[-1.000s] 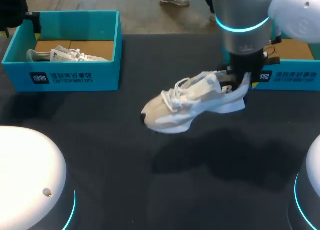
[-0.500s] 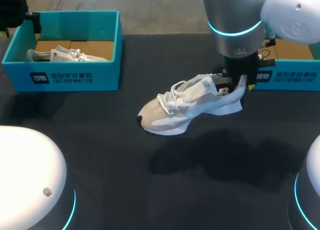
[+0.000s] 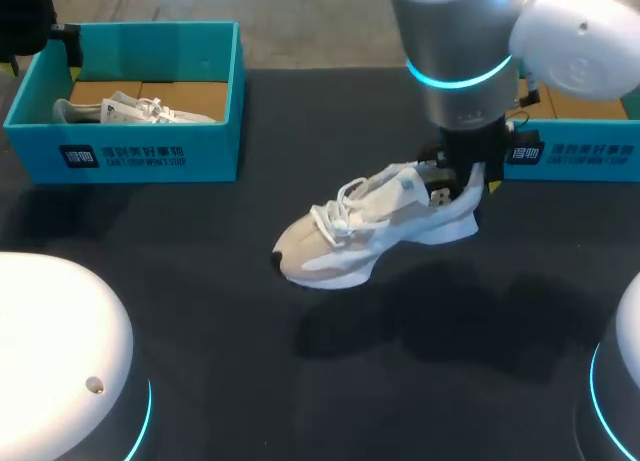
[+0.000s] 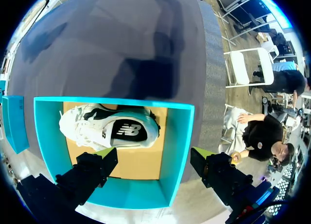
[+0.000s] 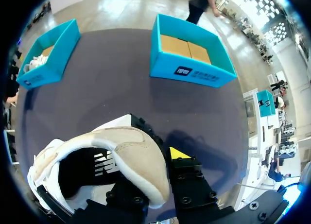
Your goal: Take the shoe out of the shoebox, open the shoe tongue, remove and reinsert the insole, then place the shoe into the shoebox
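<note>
Two shoes are counted, both white and beige, laced, with chunky soles. One shoe (image 3: 370, 226) is clamped at its padded heel collar by the right pincer (image 3: 463, 178), toe tilted down over the middle of the dark matte desk (image 3: 200, 281). The other shoe (image 3: 130, 109) is seen lying in the left box (image 3: 150, 156). Two teal cardboard boxes are counted, the right box (image 3: 575, 156) being brown-floored. The left pincer (image 4: 154, 156) is held wide above the left box.

The right arm (image 3: 455, 41) hides part of the right shoebox (image 3: 580, 157); the shoe (image 5: 136, 156) covers one right gripper (image 5: 153, 173) finger.
</note>
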You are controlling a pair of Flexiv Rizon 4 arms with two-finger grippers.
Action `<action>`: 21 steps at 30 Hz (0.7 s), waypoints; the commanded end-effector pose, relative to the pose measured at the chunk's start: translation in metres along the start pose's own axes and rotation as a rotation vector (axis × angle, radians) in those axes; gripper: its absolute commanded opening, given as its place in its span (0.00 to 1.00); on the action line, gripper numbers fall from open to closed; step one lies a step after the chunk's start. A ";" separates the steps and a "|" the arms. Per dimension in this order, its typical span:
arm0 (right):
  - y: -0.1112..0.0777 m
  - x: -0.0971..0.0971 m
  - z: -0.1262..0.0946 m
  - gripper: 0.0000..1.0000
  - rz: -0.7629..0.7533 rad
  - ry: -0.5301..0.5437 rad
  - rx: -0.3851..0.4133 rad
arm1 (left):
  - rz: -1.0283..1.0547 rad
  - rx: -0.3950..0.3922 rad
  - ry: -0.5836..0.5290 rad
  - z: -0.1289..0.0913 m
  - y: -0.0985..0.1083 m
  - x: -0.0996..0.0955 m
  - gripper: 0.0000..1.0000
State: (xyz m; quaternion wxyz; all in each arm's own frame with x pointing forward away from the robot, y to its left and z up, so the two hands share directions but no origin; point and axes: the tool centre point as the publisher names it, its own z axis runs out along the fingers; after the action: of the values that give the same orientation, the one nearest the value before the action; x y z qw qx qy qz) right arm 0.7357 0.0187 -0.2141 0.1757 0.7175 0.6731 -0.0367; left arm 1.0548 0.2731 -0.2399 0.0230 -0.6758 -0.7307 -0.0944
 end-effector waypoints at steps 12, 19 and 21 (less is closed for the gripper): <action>-0.026 0.068 0.055 0.00 -0.022 0.019 0.023 | 0.000 -0.002 0.000 0.000 -0.001 0.000 1.00; -0.034 0.087 0.084 0.00 -0.020 0.024 0.031 | 0.000 -0.002 0.000 0.000 -0.001 0.000 1.00; -0.035 0.092 0.093 0.00 -0.017 0.032 0.039 | 0.000 -0.002 0.000 0.000 -0.001 0.000 1.00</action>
State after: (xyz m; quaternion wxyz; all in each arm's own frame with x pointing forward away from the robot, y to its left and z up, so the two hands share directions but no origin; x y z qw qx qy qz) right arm 0.7213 0.0734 -0.3153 0.1548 0.7137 0.6821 -0.0371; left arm 1.0548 0.2731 -0.2399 0.0230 -0.6758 -0.7306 -0.0944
